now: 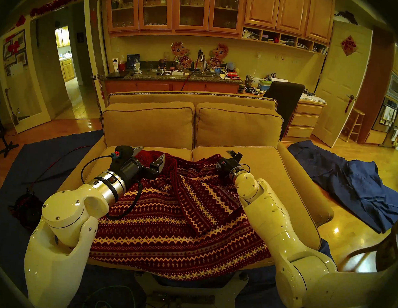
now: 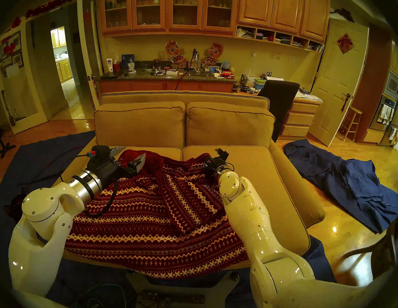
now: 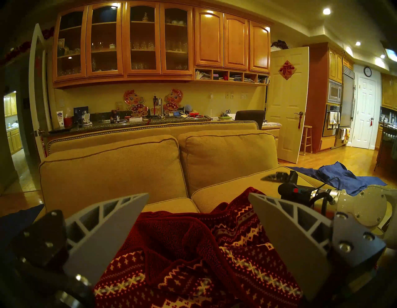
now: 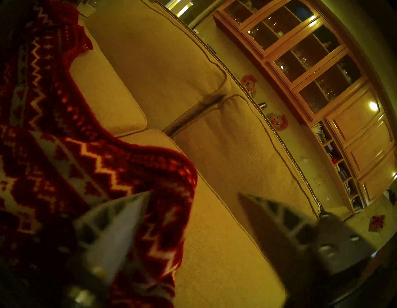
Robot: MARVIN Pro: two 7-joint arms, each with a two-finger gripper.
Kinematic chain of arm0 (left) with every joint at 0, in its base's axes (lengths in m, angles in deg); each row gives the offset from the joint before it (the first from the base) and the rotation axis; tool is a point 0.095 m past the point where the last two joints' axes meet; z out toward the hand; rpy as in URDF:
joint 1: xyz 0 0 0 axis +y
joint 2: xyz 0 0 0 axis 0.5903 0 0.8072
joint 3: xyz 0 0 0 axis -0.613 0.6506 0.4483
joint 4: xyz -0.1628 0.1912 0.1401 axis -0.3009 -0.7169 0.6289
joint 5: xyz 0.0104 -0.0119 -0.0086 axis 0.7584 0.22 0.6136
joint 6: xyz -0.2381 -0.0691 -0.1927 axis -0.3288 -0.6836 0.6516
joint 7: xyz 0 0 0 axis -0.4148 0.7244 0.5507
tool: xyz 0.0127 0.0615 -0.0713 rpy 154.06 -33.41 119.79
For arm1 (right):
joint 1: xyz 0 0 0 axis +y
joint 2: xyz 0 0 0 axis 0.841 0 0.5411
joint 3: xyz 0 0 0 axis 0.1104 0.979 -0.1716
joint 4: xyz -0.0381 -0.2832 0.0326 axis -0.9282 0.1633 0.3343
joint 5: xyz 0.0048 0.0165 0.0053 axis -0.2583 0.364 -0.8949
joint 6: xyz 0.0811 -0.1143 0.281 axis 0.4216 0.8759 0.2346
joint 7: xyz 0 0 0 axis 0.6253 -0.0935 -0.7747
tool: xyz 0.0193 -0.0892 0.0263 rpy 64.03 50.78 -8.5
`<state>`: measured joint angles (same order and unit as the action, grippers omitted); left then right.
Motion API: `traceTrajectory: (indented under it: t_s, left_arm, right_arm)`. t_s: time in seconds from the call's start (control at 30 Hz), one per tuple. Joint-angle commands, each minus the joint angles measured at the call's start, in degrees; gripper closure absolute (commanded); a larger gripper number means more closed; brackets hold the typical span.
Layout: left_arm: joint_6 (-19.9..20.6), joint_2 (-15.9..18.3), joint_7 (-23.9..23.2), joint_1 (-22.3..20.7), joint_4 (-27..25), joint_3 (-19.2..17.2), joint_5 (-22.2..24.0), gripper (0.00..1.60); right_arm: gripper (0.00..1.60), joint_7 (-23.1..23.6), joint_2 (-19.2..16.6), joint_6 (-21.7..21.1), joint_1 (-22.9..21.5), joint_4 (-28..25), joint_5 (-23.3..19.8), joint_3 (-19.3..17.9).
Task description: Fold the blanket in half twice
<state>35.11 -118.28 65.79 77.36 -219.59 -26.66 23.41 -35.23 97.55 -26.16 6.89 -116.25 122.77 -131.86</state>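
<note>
While the blanket [image 1: 159,218] sprawls rumpled across the sofa [image 1: 271,173] seat, no clean fold shows.
I see both claws spread and empty: left claw [image 1: 148,156] above its far edge, right claw [image 4: 194,217] beside a corner (both folds seemingly remain).

Dim yellow ceiling spotlights, floor glare, dark fisheye rims, right wrist view motion-blurred.

Left end effector [image 1: 151,155] open, near level, pointing forward; right end effector [image 4: 193,195] parted, blurred, empty.
</note>
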Motion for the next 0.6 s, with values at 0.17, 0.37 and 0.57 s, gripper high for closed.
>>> traceTrajectory:
  t_s: [0.17,0.37,0.57]
  left_arm:
    - [-0.06,0.03,0.04,-0.17,-0.42,-0.12,-0.04,0.00]
    - [-0.07,0.03,0.03,-0.17,-0.41,-0.12,-0.04,0.00]
    - [-0.08,0.03,0.02,-0.18,-0.36,-0.10,-0.02,0.00]
  right_arm:
    - [0.00,-1.93,-1.52,3.09,-6.77,0.99,-0.95,-3.00]
    - [0.00,4.00,-6.04,7.74,-2.07,-5.12,-4.20,-5.13]
    - [0.00,7.70,-9.25,10.36,3.06,-9.47,-7.06,-7.94]
